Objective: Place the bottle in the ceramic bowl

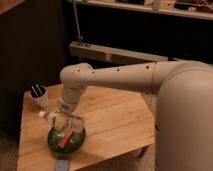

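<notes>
Gripper: the cream two-finger gripper (69, 121) hangs at the end of the bent arm, just above the back rim of the dish, opening around the bottle.
Bottle: the small slim whitish bottle with a white cap (50, 116) lies roughly sideways at the gripper, cap end pointing toward the left edge of the table, over the dish's back-left rim; whether it touches the dish cannot be told.
Bowl: the shallow round dark green ceramic bowl (54, 141) sits near the front edge of the table, toward the left corner, with an orange stick-shaped piece (64, 139) lying in it.
Table: the light wooden slatted table (117, 120) has bare boards to the right of the bowl and behind the arm, out to its right and far edges.
Cup: a small white cup holding dark sticks (39, 95) stands at the back-left corner, well apart from the bowl.
Front edge: a small blue-grey rectangular object (62, 165) lies at the table's front edge, just below the bowl.
Arm: the thick cream robot arm (125, 77) spans in from the right, above the table's middle.
</notes>
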Motion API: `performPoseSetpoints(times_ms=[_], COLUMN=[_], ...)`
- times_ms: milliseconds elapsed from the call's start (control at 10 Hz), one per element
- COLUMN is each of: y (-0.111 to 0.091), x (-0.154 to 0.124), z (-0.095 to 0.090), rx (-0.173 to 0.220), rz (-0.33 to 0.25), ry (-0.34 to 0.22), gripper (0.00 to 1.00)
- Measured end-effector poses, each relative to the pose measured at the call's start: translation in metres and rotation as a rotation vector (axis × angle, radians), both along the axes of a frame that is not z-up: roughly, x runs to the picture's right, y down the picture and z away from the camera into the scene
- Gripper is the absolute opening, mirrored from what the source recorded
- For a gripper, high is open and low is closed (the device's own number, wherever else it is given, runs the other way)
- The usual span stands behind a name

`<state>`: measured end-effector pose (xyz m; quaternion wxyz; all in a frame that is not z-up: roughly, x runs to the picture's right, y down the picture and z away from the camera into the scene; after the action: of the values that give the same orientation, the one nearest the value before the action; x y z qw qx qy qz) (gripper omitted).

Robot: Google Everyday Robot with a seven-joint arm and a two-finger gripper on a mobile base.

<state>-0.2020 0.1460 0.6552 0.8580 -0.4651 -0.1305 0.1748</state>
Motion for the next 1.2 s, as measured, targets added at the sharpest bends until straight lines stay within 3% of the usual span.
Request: performPoseSetpoints(times_ms=[200, 300, 900, 1200], y=[0.006, 0.004, -0.015, -0.019], x=[0.003, 0.002, -0.026, -0.026], z=[-0.005, -0.004, -0.006, -0.008], rx=[-0.010, -0.004, 0.034, 0.047], rz=[0.018, 0.036, 0.127, 0.125], ry=[0.005, 0.003, -0.051, -0.054], gripper=[0.67, 0.72, 0.72, 0.72])
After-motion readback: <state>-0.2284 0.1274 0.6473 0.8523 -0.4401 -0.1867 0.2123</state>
